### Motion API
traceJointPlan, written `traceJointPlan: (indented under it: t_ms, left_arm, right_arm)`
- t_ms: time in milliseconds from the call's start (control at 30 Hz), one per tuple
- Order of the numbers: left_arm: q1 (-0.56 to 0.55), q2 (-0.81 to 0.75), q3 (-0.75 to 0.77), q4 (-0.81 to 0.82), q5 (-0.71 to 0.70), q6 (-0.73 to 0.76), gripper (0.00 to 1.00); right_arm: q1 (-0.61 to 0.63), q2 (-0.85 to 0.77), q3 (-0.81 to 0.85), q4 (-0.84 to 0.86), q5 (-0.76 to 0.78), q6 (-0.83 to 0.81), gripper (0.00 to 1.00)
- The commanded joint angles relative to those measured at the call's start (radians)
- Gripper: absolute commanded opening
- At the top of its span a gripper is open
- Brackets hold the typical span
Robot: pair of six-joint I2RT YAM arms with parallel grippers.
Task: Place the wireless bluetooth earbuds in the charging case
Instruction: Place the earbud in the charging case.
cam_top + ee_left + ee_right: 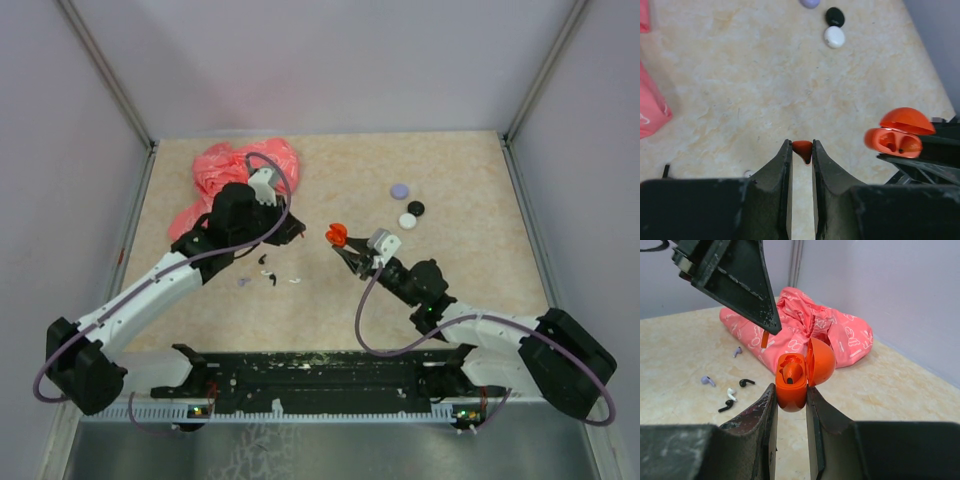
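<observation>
The orange charging case (791, 392) is held up off the table with its lid (821, 361) open, and my right gripper (791, 388) is shut on it. One red earbud (792, 373) sits in a slot of the case. My left gripper (801, 146) is shut on a second red earbud (802, 150), just left of the case (894, 140). Its stem (765, 338) shows below the left fingertips (760, 315). From above, the left gripper (297, 232) and the right gripper (345, 248) face each other near the case (337, 235).
Loose earbuds lie on the table: purple (707, 381), black (746, 383), white (731, 393). A pink bag (235, 175) lies at the back left. Purple (400, 189), black (416, 208) and white (407, 221) discs sit back right.
</observation>
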Motion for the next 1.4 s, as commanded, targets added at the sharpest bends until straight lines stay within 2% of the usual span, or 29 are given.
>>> traceJointPlan:
  t_ms: [0, 333, 600, 1367]
  left_arm:
    - [-0.04, -0.068, -0.041, 0.168, -0.005, -0.052, 0.01]
    - [-0.177, -0.108, -0.056, 0.272, -0.105, -0.011, 0.01]
    - [-0.252, -0.073, -0.047, 0.311, -0.188, 0.025, 0.01]
    - [-0.298, -0.045, -0.025, 0.297, -0.279, 0.106, 0.02]
  right_arm:
    - [0.011, 0.031, 0.036, 0.132, 0.014, -0.008, 0.0]
    - [0.011, 0.075, 0.038, 0.199, 0.011, 0.005, 0.0]
    - [0.011, 0.075, 0.038, 0.207, 0.006, 0.011, 0.0]
    - [0.011, 0.031, 0.027, 0.201, -0.004, 0.026, 0.0]
